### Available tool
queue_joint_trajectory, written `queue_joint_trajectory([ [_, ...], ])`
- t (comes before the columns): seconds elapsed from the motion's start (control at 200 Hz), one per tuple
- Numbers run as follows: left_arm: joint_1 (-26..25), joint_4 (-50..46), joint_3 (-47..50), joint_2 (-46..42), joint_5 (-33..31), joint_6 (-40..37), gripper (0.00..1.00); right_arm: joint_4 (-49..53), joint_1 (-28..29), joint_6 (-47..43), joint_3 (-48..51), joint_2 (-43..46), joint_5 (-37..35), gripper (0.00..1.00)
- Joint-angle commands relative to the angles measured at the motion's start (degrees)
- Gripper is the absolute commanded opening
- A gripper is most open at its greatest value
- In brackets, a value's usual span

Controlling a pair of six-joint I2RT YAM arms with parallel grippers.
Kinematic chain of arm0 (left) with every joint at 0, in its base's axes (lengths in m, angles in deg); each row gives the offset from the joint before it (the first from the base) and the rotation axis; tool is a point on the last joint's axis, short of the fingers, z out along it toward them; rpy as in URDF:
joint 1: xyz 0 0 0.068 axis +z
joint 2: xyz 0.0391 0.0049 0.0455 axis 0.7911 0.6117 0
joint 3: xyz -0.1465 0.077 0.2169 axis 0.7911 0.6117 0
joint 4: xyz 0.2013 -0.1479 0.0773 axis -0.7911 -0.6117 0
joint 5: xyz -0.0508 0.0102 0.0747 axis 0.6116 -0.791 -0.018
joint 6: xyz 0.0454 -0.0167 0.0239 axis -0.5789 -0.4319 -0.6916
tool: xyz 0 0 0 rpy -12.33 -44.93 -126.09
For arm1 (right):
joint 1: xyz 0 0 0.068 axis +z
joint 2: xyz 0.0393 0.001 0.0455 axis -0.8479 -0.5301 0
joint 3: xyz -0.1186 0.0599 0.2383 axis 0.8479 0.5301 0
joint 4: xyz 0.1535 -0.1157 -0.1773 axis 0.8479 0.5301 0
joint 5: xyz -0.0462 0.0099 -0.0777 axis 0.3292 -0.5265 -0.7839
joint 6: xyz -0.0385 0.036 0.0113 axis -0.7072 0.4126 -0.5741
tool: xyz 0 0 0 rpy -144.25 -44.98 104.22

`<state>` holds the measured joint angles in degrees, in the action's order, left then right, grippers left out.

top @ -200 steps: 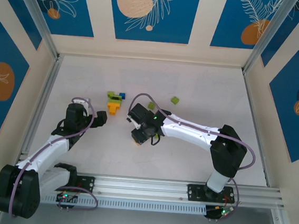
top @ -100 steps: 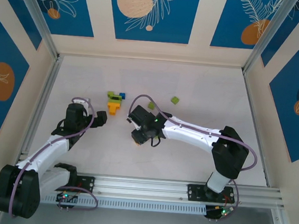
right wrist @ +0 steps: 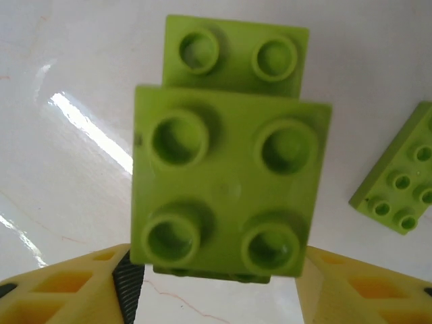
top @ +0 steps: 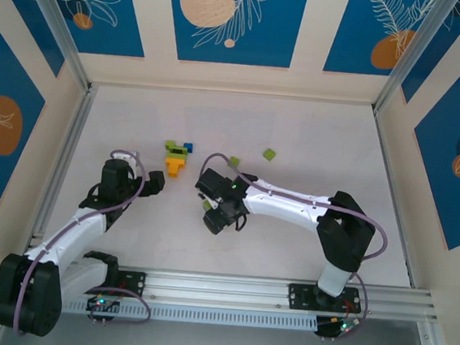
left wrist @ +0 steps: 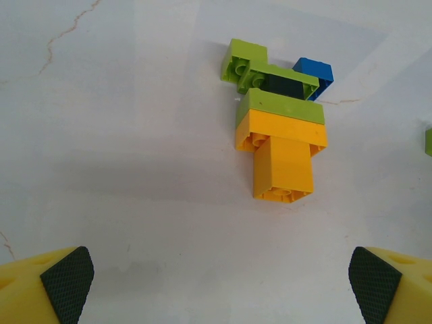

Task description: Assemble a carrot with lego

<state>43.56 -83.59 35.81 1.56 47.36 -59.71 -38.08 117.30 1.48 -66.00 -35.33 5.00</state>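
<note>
Guessing this lime green studded plastic lego stack (right wrist: 229,182) is light, stiff, slick; pinch its flat sides. Right gripper (right wrist: 216,290) jaws flank it, grip unclear; left gripper (left wrist: 219,287) jaws wide.

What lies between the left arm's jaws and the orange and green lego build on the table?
Bare white table: in the left wrist view nothing sits between the left gripper, jaws open, and the lego build.
</note>
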Motion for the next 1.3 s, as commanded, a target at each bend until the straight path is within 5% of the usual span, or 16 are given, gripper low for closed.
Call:
queue_joint_trajectory([
  [0.0,0.8,1.1,-0.7,-0.8,0.8,0.4,1.0,1.8,0.3,0.4,0.0,0.9,1.2,0.65],
  [0.41,0.9,1.0,-0.8,-1.1,0.9,0.4,1.0,0.9,-2.3,2.8,1.5,12.5,-1.8,0.73],
  [0.61,0.8,1.2,-0.7,-1.0,1.0,0.6,1.0,2.2,-9.2,5.0,6.3,16.2,-0.9,0.74],
  [0.815,0.9,1.1,-0.7,-0.9,1.0,0.5,1.0,-2.2,-16.3,3.7,9.9,12.2,4.6,0.74],
  [1.295,0.8,0.8,-0.7,-1.0,0.6,0.2,1.0,-5.6,-17.7,-0.3,1.9,-4.6,6.8,0.69],
])
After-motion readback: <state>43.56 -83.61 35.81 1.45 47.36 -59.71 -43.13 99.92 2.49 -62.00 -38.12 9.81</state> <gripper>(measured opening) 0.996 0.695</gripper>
